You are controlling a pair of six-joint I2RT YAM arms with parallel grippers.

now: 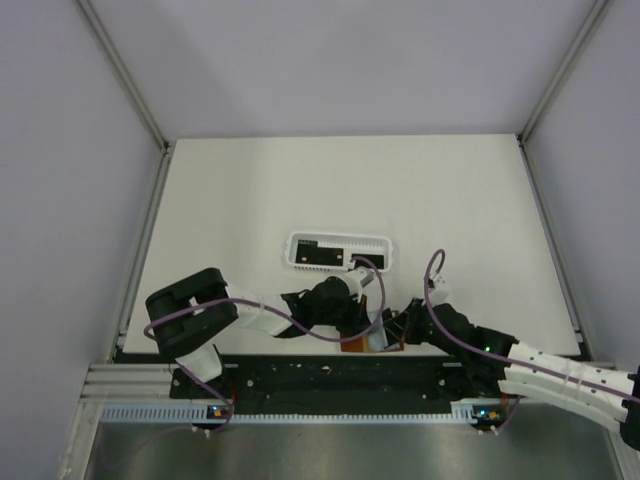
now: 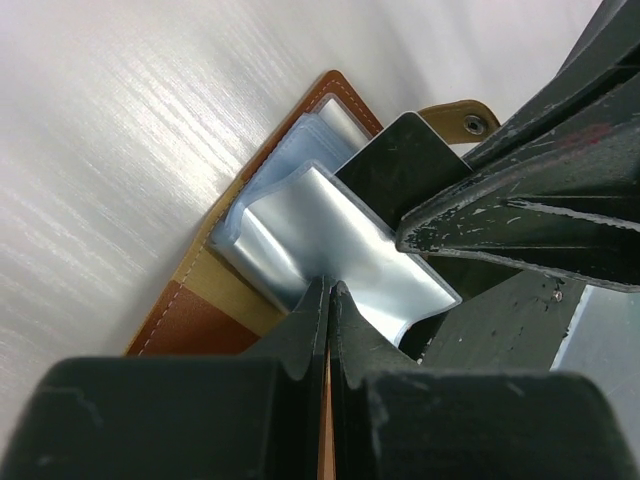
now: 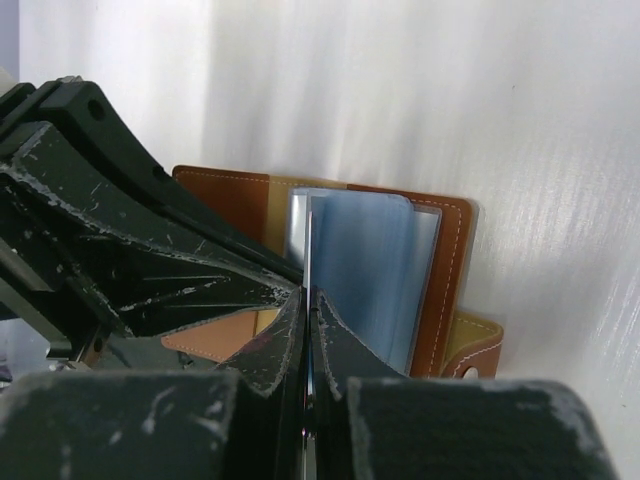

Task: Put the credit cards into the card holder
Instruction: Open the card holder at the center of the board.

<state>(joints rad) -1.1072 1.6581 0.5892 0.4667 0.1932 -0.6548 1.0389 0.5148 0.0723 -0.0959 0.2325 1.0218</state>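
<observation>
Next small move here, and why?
Probably ease the right end effector forward so its credit card slides into the clear pocket. The left end effector seems to pinch that pocket of the card holder, and the card sits at its mouth, mostly outside.

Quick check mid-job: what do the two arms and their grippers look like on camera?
The left arm and right arm have black joints and white link covers, and each trails a looping purple cable. The left gripper and right gripper have black, tapered fingers, heavily scuffed with pale scratches.
</observation>
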